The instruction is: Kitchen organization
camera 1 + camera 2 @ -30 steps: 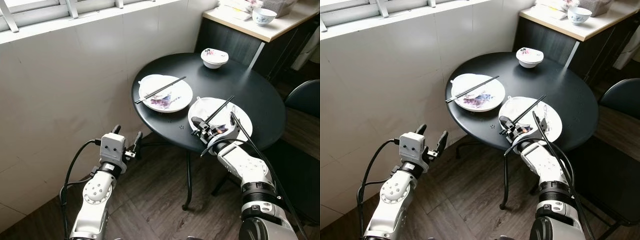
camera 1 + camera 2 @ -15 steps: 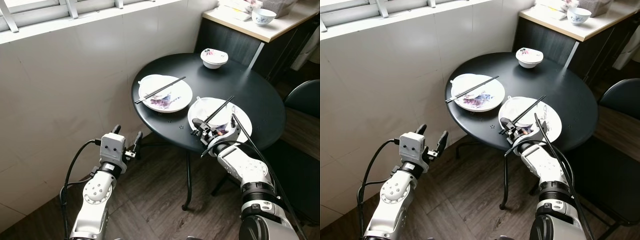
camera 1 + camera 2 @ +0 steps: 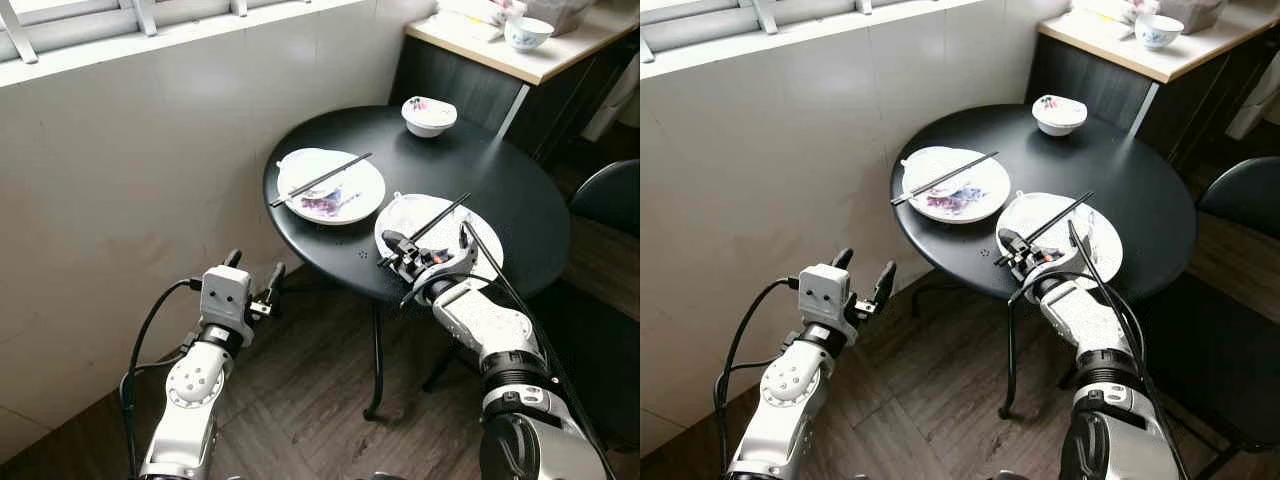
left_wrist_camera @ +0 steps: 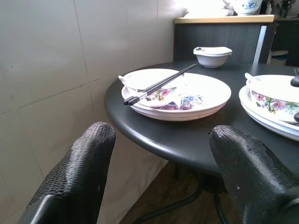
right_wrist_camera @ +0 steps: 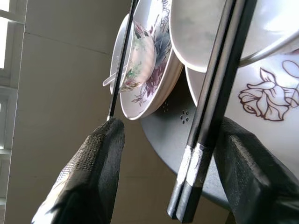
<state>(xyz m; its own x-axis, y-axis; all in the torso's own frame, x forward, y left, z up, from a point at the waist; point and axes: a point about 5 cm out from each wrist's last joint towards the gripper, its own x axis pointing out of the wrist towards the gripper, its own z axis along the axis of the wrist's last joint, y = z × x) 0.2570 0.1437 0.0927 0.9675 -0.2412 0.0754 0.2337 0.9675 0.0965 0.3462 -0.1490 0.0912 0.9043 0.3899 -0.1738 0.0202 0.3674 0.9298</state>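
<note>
The right gripper (image 5: 163, 177) is reaching the table's (image 3: 500, 180) near edge, jaws apart, straddling the near ends of the chopsticks (image 3: 440, 215) lying across the nearer plate (image 3: 485, 255), pointing away. The left gripper (image 3: 254, 275) is held out level beside the table, jaws apart.

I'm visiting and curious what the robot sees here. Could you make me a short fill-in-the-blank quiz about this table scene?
1. The round table is ____ in colour.
2. Across each plate lies a pair of black ____.
3. The right gripper is at the near plate; its fingers are ____.
4. The left gripper is ____ the tabletop's height.

Missing words: black; chopsticks; open; above
</note>
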